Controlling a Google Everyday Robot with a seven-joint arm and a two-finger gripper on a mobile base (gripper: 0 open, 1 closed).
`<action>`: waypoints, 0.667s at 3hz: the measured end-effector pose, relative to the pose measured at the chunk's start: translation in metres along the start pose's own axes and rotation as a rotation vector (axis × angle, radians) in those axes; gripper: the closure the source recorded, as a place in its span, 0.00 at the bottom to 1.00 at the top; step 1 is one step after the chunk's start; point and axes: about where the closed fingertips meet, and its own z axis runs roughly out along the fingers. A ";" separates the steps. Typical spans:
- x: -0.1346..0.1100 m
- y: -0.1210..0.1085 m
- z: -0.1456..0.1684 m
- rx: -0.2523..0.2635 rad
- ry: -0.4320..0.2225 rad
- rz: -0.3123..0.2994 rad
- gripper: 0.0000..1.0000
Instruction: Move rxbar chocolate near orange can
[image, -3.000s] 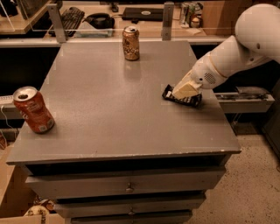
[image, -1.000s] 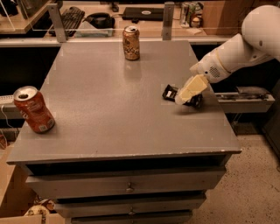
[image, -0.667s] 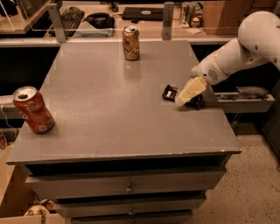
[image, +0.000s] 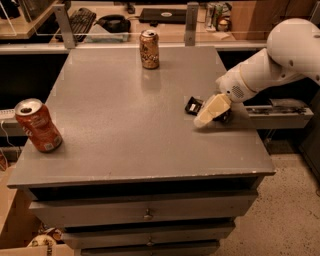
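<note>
A red-orange drinks can (image: 38, 125) stands at the left edge of the grey metal table (image: 125, 130); mid-right, the cream gripper (image: 207, 115) covers the flat black rxbar chocolate (image: 193, 106), open and not gripping it; the bronze orange can (image: 149, 49) stands upper centre

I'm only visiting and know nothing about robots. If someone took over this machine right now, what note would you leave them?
Gripper: low over the table, right side, at the rxbar chocolate. It is open and not holding the bar.
Orange can: upright near the back edge, well apart from the bar.
Red-orange can: front left, not part of the job.
Done: the gripper is at the bar.
Left: bring the bar up beside the orange can and let go.
</note>
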 end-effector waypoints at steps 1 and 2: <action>-0.007 0.018 0.006 -0.009 -0.014 0.000 0.26; -0.009 0.025 0.011 -0.024 -0.020 0.007 0.49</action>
